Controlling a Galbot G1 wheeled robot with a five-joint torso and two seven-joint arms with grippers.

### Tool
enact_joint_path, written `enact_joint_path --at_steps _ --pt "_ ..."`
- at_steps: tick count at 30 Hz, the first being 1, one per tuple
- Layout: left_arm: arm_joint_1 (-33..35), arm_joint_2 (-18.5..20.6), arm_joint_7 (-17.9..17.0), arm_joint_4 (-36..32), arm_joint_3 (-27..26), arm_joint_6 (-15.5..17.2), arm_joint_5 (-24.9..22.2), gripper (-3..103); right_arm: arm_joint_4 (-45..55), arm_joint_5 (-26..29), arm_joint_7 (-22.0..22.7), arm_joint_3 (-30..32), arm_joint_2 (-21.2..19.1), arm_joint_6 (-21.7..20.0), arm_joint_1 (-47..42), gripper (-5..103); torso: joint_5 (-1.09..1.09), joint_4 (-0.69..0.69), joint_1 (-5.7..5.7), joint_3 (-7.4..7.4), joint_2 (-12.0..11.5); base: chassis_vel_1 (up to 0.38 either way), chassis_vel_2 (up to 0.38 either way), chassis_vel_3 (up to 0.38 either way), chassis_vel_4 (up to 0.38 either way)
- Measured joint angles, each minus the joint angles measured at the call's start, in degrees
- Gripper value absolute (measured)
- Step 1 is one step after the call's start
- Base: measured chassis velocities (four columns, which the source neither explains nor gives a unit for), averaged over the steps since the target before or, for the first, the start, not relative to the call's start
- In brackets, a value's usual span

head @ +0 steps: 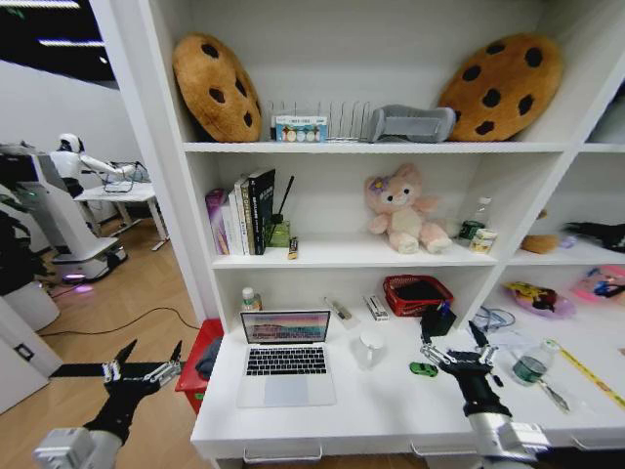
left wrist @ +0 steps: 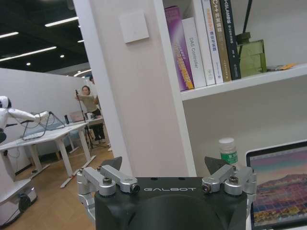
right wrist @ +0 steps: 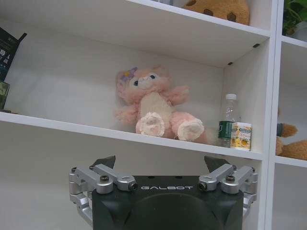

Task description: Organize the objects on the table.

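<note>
Progress: nothing tidied yet | table (head: 391, 415): laptop (head: 286, 357) near left edge, white mug (head: 370, 347) mid-top, green toy car (head: 423, 369) just beside right gripper (head: 455, 344), probably ruler (head: 592, 376) toward right edge | left gripper (head: 148, 360) off left edge | both jaws spread, empty.

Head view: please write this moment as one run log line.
left gripper: open, off table's left | right gripper: open, over table by toy car | laptop: open

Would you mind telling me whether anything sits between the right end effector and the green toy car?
Nothing visible does: the right end effector hangs open beside the toy car, with bare table between them.
</note>
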Motion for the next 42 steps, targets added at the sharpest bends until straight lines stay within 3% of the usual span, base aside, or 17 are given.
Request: enact_joint_path --at_steps 4,9,11,13,15,16,18,21,23,24,26,28,30,31,32,37,42 --pt "-1.8 7.7 0.0 3.4 -1.0 0.6 -3.3 94 -0.6 0.0 0.0 0.8 0.4 1.1 -0.9 100 0.0 -0.01 -0.12 -0.04 0.1 0.072 -0.078 -0.07 0.048" --pt "-3.1 13.1 2.8 6.4 -1.8 -0.9 -6.8 85 -0.8 0.5 0.4 1.0 0.5 1.2 -1.2 100 0.0 0.0 -0.12 -0.04 0.1 0.026 -0.038 -0.038 0.037" --pt "-4.3 17.7 4.3 8.9 -1.9 -1.7 -8.3 75 -0.9 1.2 0.7 1.2 0.6 1.2 -1.3 100 -0.02 0.01 -0.04 -0.01 0.0 0.0 0.0 0.0 0.0" --pt "-4.7 19.2 4.6 9.8 -1.8 -1.9 -8.3 69 -1.1 1.3 0.7 1.3 0.7 1.2 -1.3 100 -0.01 -0.01 -0.03 -0.01 0.0 0.0 0.0 0.0 0.0" --pt "-6.0 24.5 5.1 12.4 -1.3 -2.0 -8.5 58 -1.7 2.0 1.1 2.0 0.8 1.3 -1.3 100 -0.01 -0.01 -0.01 0.0 0.0 -0.014 0.02 0.026 -0.008" --pt "-6.0 24.5 5.1 12.4 -1.3 -2.0 -8.5 58 -1.7 2.0 1.1 2.0 0.8 1.3 -1.3 100 -0.01 -0.01 -0.01 0.0 0.0 0.0 0.0 0.0 0.0" --pt "-7.4 29.9 6.0 14.6 -1.0 -2.4 -9.2 47 -2.0 3.2 1.6 2.6 1.1 1.3 -1.8 100 -0.01 0.0 -0.01 0.0 0.0 0.0 0.0 0.0 0.0" --pt "-8.0 32.7 7.1 15.7 -1.2 -2.5 -9.7 42 -2.4 3.3 1.6 2.7 1.4 1.3 -1.9 100 -0.02 0.0 -0.02 -0.01 0.0 0.0 0.0 0.0 0.0" --pt "-9.7 39.7 8.6 17.4 -0.9 -2.3 -13.5 25 -3.5 2.8 1.4 2.8 2.2 1.4 -1.6 100 0.01 0.0 -0.03 -0.01 0.0 0.0 0.0 0.0 0.0" --pt "-9.7 39.7 8.6 17.4 -0.9 -2.3 -13.5 25 -3.5 2.8 1.4 2.8 2.2 1.4 -1.6 100 0.01 0.0 -0.03 -0.01 0.0 0.0 0.0 0.0 0.0" --pt "-11.7 44.5 10.3 17.8 0.4 -1.8 -16.0 20 -3.8 2.6 1.1 2.5 2.7 1.4 -1.3 100 0.0 0.0 -0.03 -0.01 0.0 0.0 0.0 0.0 0.0" --pt "-12.8 46.8 11.8 17.9 1.1 -1.6 -16.9 10 -3.8 2.4 0.8 2.5 2.9 1.5 -1.3 100 0.01 -0.02 -0.02 -0.01 0.0 0.0 0.0 0.0 0.0" --pt "-13.0 47.1 12.1 17.9 1.2 -1.6 -17.0 10 -3.9 2.4 0.8 2.5 2.9 1.5 -1.2 100 0.01 -0.02 -0.03 -0.01 0.0 0.0 0.0 0.0 0.0" --pt "-13.7 48.9 13.3 17.9 1.6 -1.3 -17.5 2 -3.9 2.2 0.5 2.5 3.0 1.5 -1.2 100 -0.01 -0.01 -0.03 0.0 0.0 0.0 0.0 0.0 0.0" --pt "-13.6 52.4 14.4 17.5 2.2 -1.1 -18.3 0 -4.4 1.7 0.3 2.5 3.2 2.0 -1.2 100 0.0 -0.02 -0.02 -0.01 0.0 0.0 0.0 0.0 0.0" --pt "-12.4 61.2 16.7 17.1 2.3 -0.7 -19.5 0 -6.7 0.2 -0.6 1.4 4.6 3.1 -0.5 100 0.01 -0.01 -0.04 -0.01 0.0 0.0 0.0 0.0 0.0" --pt "-12.3 65.4 16.8 18.9 1.1 -0.3 -19.9 0 -7.3 -0.4 -0.7 0.7 4.5 3.0 0.3 100 0.01 0.0 -0.03 -0.01 0.0 0.0 0.0 0.0 0.0"
